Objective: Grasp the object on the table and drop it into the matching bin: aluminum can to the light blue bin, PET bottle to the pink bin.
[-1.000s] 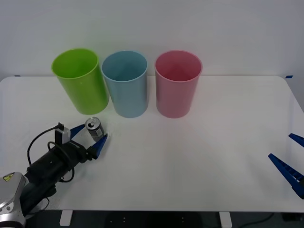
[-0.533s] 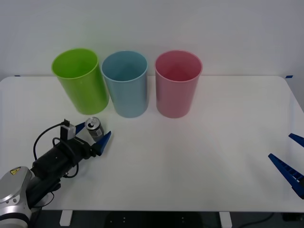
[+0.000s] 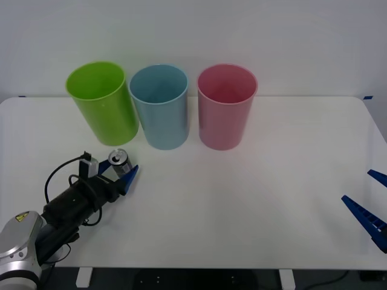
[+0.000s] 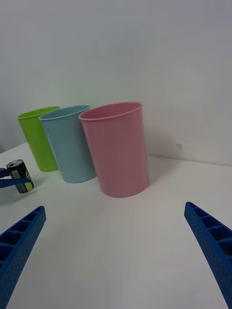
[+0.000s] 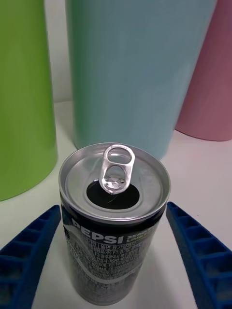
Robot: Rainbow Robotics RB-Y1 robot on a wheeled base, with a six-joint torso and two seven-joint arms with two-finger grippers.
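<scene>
Front view: aluminum can upright on the table, near the lime green bin, between the spread fingers of the left gripper. Right gripper parked at the table's right edge.

Right wrist view: right gripper's fingers spread, facing the pink bin.

Left wrist view: fingers flank the can, not touching; light blue bin behind.

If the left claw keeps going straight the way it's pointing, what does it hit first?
The aluminum can: it stands upright between the open left claw fingers, directly ahead. Beyond it, probably the light blue bin, though depth is hard to judge.
</scene>
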